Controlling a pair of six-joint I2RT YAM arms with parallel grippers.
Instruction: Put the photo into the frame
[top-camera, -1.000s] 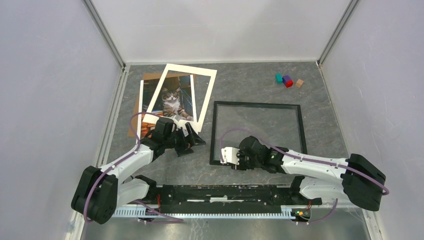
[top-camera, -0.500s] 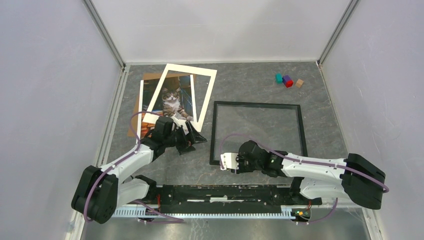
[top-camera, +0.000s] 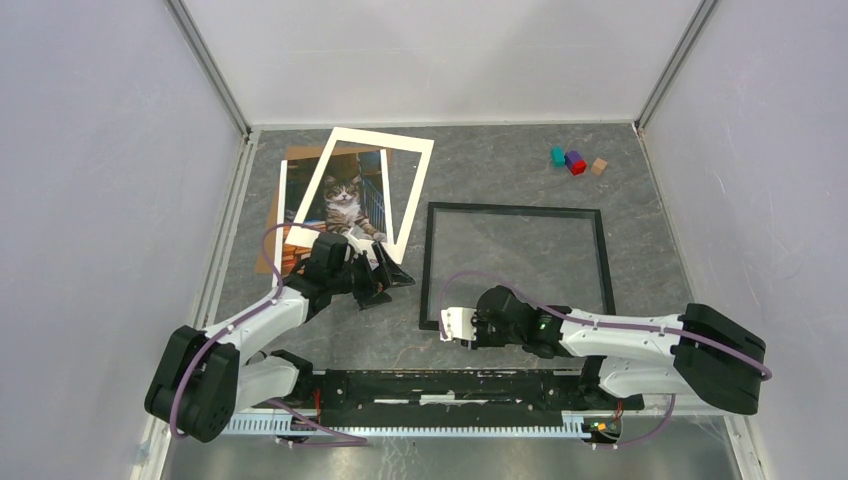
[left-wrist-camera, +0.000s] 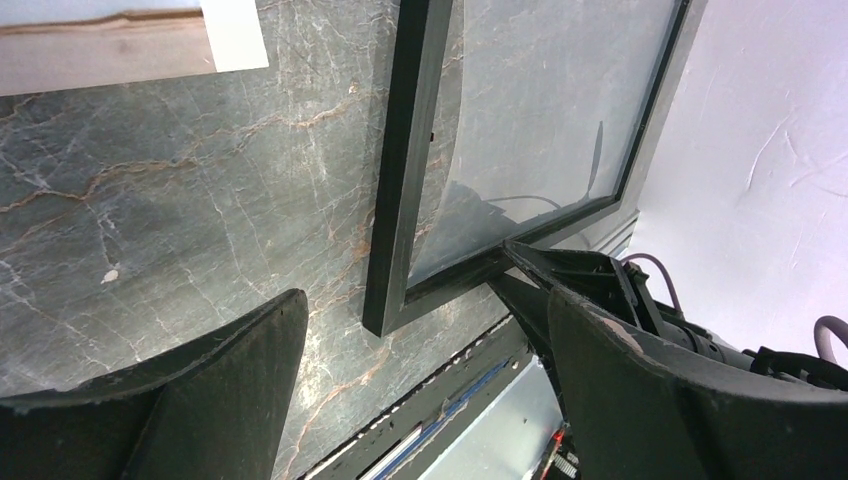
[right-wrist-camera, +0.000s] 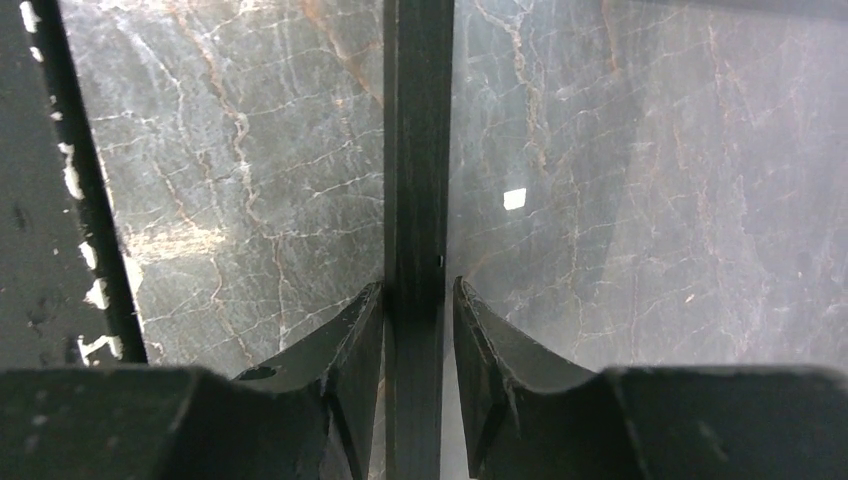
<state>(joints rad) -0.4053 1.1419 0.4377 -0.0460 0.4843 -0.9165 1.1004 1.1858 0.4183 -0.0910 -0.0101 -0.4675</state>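
Around the frame (right-wrist-camera: 418, 150), right jaws clamp; left jaws gape wide

Robot lab cell: white panel walls (top-camera: 440, 60), aluminium base rail (top-camera: 420, 426), marbled tabletop (top-camera: 500, 165).

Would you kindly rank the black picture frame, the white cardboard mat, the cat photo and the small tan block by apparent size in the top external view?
1. Black rectangular picture frame, largest.
2. White cardboard mat border.
3. Colour cat photo, partly under the mat; full size hidden.
4. Small tan block, smallest.
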